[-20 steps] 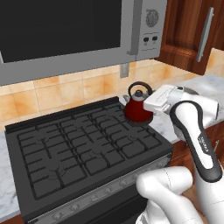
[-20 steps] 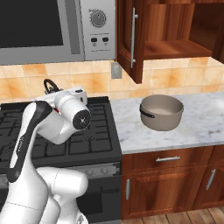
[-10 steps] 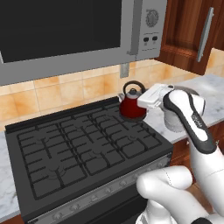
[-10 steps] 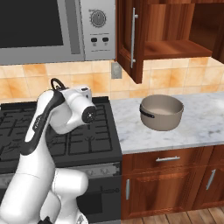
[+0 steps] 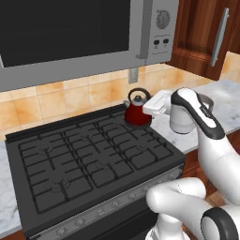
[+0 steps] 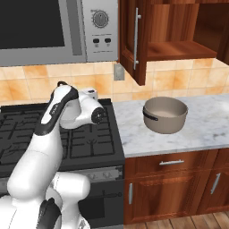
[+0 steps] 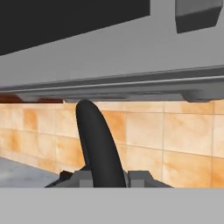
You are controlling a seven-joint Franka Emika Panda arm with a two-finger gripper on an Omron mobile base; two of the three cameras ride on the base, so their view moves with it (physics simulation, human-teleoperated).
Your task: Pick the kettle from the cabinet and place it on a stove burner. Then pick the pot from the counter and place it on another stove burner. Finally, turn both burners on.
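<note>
So the kettle [image 5: 138, 110] is held in the gripper just above the back right burner [image 5: 136, 125] of the black cooktop [image 5: 89, 159], right up near the tiled backsplash [image 5: 70, 96], dark red body with that black arched handle [image 7: 98, 146] sticking up. The end effector [image 5: 151, 104] is reaching in from the right at handle height, and in the hand view the black handle is rising up right between the finger tips with the orange tiles behind it and the grey underside of the microwave [image 7: 131, 52] looming overhead. The jaws are sitting nearly closed, clamped on the kettle's handle as far as I can tell. In the right base view the arm's white elbow is blocking the kettle body, so just a sliver of the handle is peeking out above it. The pot [image 6: 165, 114] is sitting over on the marble counter [image 6: 197, 129], well apart from the cooktop, right way up, pale inside showing, one dark side handle facing the camera. Above it the cabinet [image 6: 170, 31] is standing open, its door [image 6: 132, 40] swung out toward the microwave with the long steel bar handle catching the light, and the shelf inside is looking bare. The grates are all sitting bare, and the grey knob strip [image 5: 101, 214] is running along the front edge of the cooktop.
</note>
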